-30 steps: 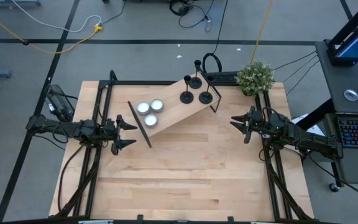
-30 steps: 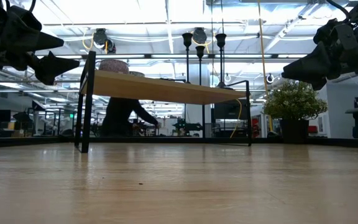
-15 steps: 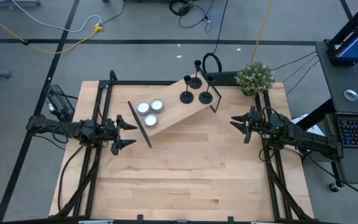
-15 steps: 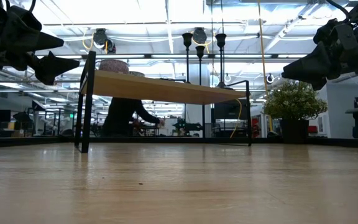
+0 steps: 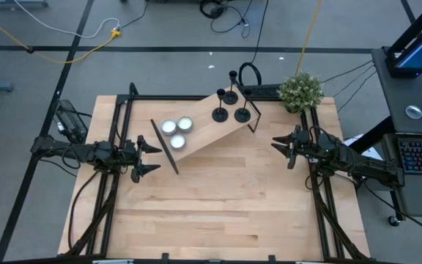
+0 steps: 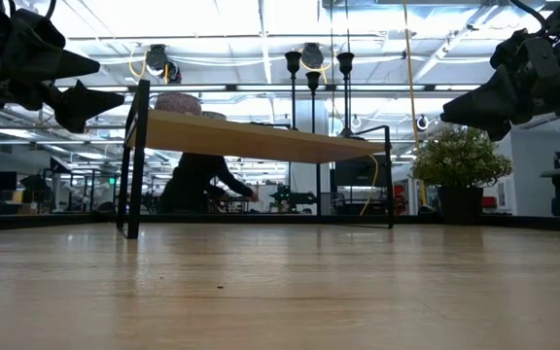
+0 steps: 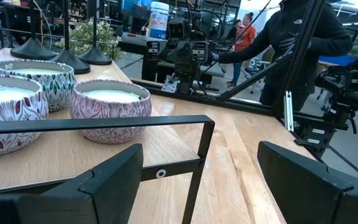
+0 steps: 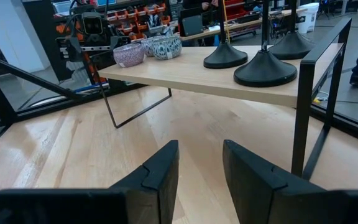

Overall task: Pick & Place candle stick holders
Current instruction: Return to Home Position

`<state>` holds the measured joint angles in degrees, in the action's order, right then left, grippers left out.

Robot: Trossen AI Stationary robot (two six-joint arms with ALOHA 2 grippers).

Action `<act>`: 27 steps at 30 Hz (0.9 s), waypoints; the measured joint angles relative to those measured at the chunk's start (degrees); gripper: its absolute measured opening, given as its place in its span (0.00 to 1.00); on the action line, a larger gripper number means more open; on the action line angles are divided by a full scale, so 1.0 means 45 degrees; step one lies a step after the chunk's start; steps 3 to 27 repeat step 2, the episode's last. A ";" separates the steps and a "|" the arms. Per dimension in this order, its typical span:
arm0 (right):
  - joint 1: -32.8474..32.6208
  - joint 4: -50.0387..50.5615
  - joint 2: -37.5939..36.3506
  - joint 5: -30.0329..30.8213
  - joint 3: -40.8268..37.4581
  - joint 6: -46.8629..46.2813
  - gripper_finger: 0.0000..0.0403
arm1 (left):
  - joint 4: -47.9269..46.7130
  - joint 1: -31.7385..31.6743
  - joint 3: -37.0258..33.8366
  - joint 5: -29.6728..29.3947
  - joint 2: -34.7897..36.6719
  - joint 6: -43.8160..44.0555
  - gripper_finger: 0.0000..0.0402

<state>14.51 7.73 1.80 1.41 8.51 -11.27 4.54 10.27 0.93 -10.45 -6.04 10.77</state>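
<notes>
- Nothing has shifted — the candle stick holders (image 5: 229, 103) stand upright on the shelf (image 5: 204, 136), nearer the right fingers (image 8: 157, 174) than the left fingers (image 7: 98, 186).
- Both pairs are released and empty.

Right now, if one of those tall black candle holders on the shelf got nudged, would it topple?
Probably, if pushed high: each candle stick holder has a tall, thin stem. Its wide flared base should likely resist small low nudges. It looks rigid, not floppy.

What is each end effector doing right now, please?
Left end effector: open, holding nothing.
Right end effector: open, holding nothing.
</notes>
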 joint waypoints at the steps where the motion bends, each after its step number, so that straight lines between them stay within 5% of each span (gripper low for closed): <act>1: 0.0004 0.0000 0.0000 0.0000 0.0000 0.0000 0.29 | 0.0000 0.0000 0.0000 0.0000 0.0000 -0.0002 0.81; 27: 0.0004 0.0000 0.0000 0.0000 0.0000 0.0000 0.29 | 0.0000 -0.0002 0.0000 0.0002 -0.0005 -0.0002 0.81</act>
